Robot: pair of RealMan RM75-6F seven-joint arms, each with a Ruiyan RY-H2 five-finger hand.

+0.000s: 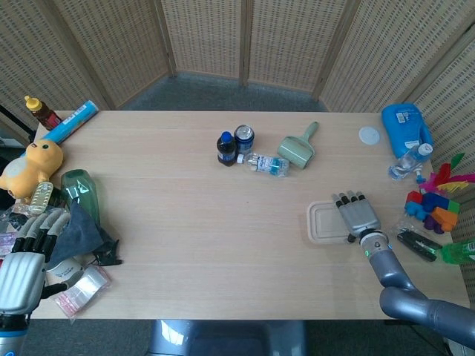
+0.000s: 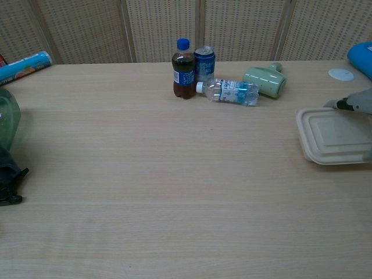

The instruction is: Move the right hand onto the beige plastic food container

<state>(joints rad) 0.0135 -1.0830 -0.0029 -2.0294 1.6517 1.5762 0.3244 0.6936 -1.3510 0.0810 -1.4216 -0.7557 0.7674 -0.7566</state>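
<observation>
Woven cane screens stand behind a pale wooden table [image 1: 185,222]. From the head camera, the right hand [image 1: 358,217] lies flat, fingers straight and close together, on the right part of the beige plastic food container [image 1: 325,222] near the table's right edge. The left hand [image 1: 24,265] hangs at the lower left, holding nothing, fingers slightly apart. From the chest camera, the container [image 2: 331,136] sits at the right edge, a fingertip [image 2: 333,104] at its far rim.

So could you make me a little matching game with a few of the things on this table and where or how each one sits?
Things:
1. clear water bottle
2. dark soda bottle
3. beige food container
4. yellow animal toy

States:
A. under the right hand
B. lying on its side
C. at the table's far left edge
D. standing upright beside a blue can

Pairs: 1-B, 2-D, 3-A, 4-C
</observation>
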